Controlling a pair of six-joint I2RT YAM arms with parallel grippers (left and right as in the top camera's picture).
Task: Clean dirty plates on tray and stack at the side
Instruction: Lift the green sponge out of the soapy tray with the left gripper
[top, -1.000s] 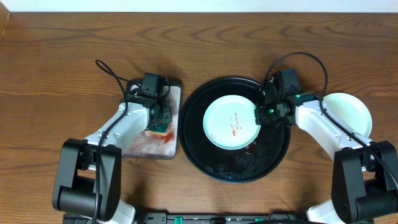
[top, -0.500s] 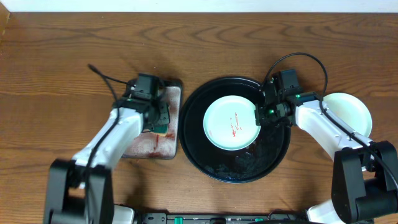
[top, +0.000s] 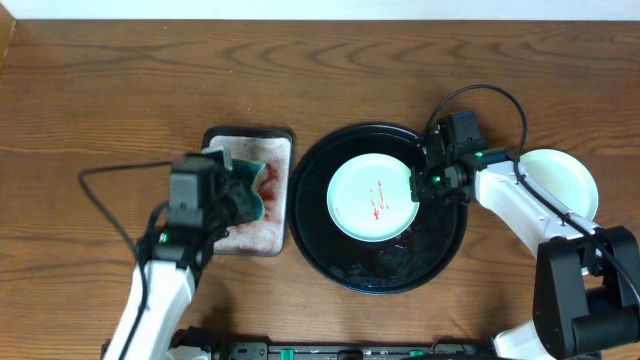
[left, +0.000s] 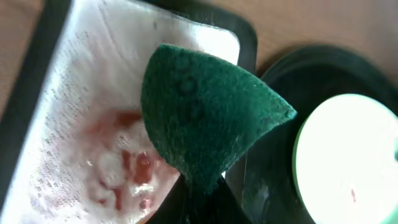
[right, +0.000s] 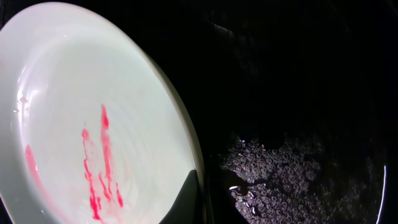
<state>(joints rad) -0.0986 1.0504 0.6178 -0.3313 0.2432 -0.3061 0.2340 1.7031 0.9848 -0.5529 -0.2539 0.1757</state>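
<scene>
- Your left fingers (left: 198, 204) are clenched on the green sponge (left: 205, 118). In the left wrist view the sponge is folded into a cone, and its narrow end is pinched between them.
- Directly beneath those fingers and the sponge lies the small tray (top: 282, 150), dark-rimmed and rectangular. It holds white foam (left: 74, 106), tinted pink-red near the sponge. From the wrist view you cannot tell whether the sponge touches the foam or hangs just above it.
- Beyond the sponge tip, to the right of your left fingers, sits the black tray (top: 330, 255) on the worktop (top: 100, 80), just beside the small tray.
- Your right fingers (right: 196, 200) are grasping the smeared plate (right: 81, 81) by its rim. The right wrist view shows one finger on the plate's inner face and the other outside the rim.
- The plate lies inside the black tray, to the left of your right fingers. Red streaks run across the centre of the plate, and a smaller smear sits near its far edge.
- On the other side of your right fingers the tray floor is wet, with beads of water scattered over it.
- A second plate (top: 570, 175) rests on the worktop outside the black tray, well to the right of your right fingers. It is partly covered by the right arm and shows no smear on the part you can see.
</scene>
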